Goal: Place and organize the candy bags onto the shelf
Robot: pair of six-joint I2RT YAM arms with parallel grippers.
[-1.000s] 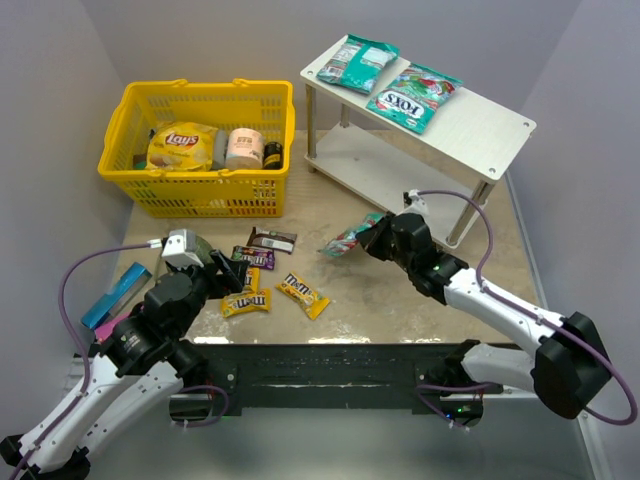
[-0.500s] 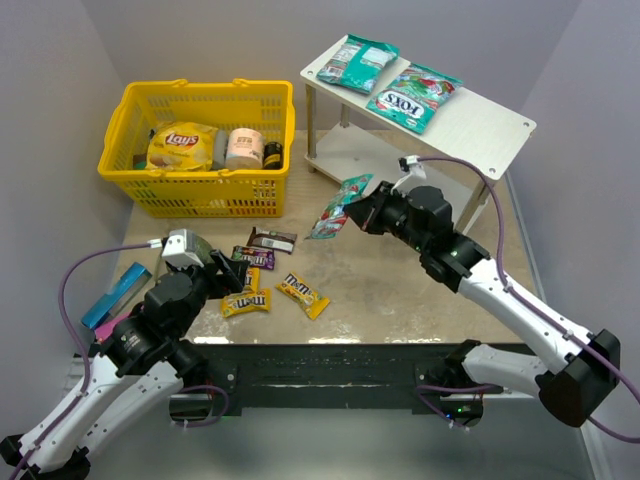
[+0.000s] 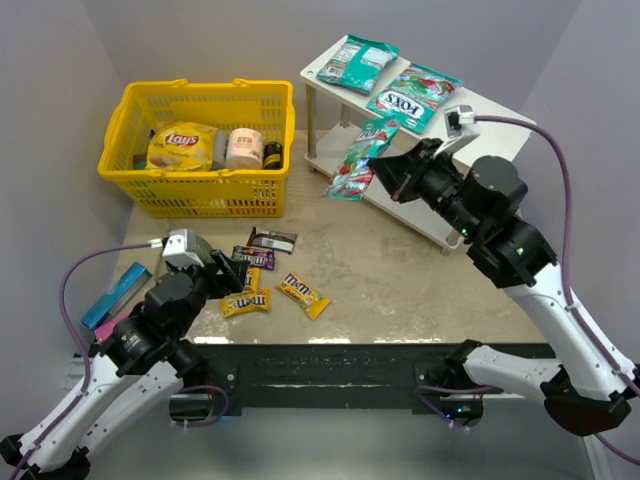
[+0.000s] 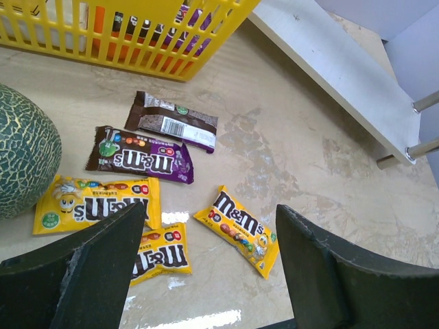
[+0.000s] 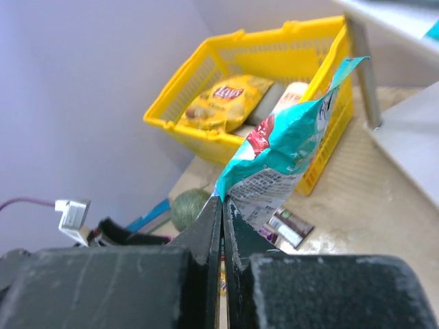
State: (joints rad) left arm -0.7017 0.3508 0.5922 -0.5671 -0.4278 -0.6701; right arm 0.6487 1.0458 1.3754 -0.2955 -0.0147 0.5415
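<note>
Candy bag, glossy teal-green with red and white print, pinched by one long side edge in the right gripper, fingers pressed tight together on the foil. Held in the air, clear of the tabletop, just off the left front side of the white two-tier shelf.

Two more glossy teal-green bags flat on the top board: one at the far left corner, the FOX'S bag just beside it toward the middle.

Small packets loose on the tan tabletop, in front of the yellow plastic basket: brown packet, purple M&M's packet, three yellow M&M's packets.

Left gripper above those packets, jaws wide apart, holding nothing.
</note>
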